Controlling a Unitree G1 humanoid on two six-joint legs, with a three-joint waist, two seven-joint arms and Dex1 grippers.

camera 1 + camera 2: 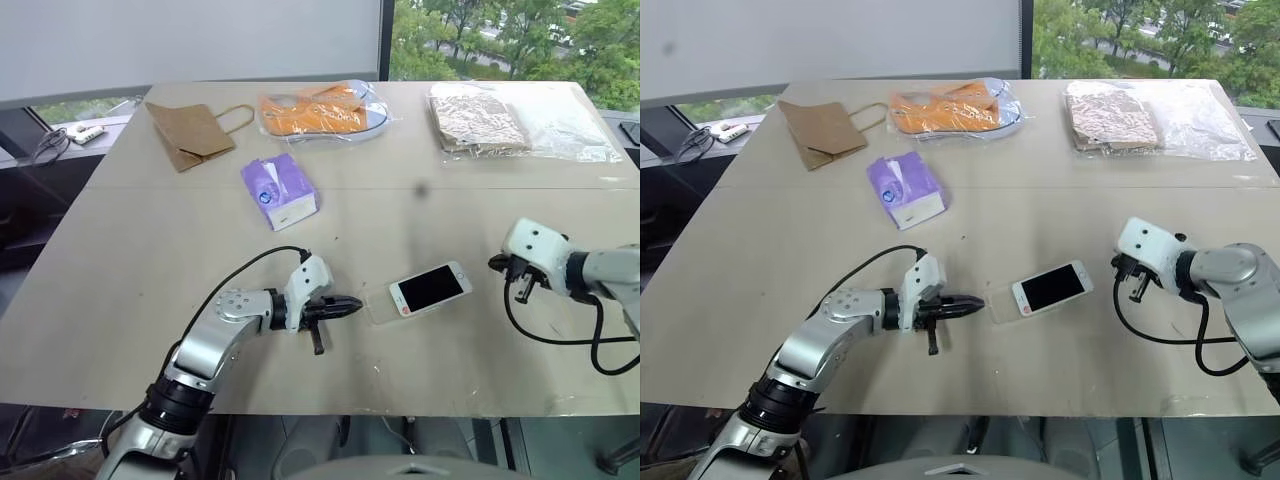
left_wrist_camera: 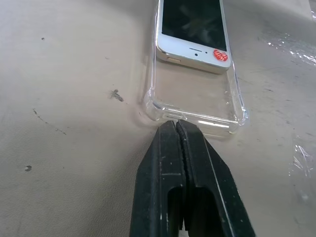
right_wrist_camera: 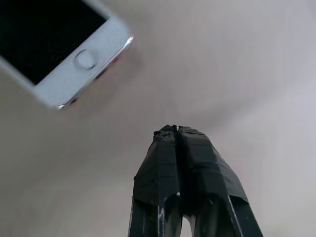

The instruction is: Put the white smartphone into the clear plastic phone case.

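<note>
Phone lies screen up on the table, partly seated in the clear case; one end of the case sticks out bare toward the left gripper. That gripper is clenched, holding nothing, fingertips just at the case's free end rim. Contact uncertain. Right gripper also clenched and empty, hanging above bare table, apart from the phone's home-button end. Beyond the left gripper: purple tissue pack, brown paper bag, bagged items farther back.

Bare table rings the white smartphone — tissue pack well apart.
</note>
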